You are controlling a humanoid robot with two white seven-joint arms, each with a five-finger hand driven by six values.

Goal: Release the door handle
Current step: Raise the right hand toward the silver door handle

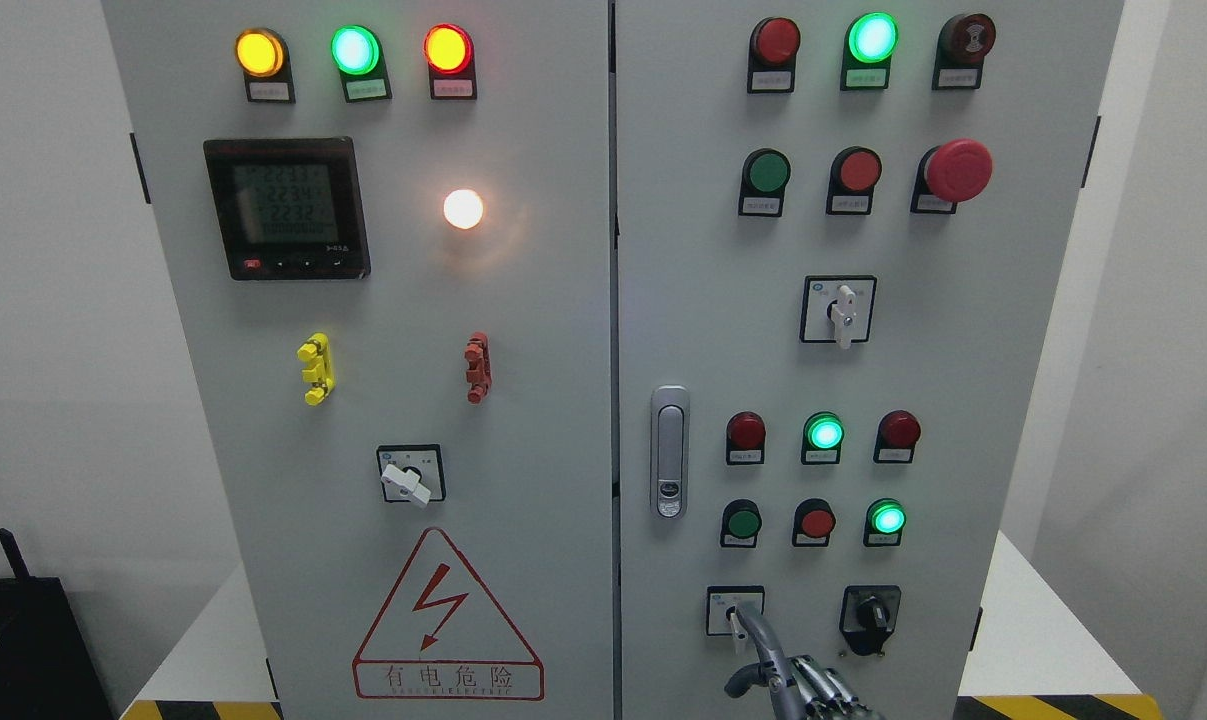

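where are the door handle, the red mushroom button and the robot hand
door handle (669, 452), head view, middle of its silver lever
red mushroom button (959, 169), head view, its cap
hand (808, 690), head view, its metal fingers

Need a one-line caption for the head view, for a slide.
Robot hand low at the closed electrical cabinet, clear of the door handle, one finger near a lower switch.

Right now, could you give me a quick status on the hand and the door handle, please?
One robot hand low at bottom edge, side unclear, off the silver vertical door handle. Handle flush, free. Nothing in the way.
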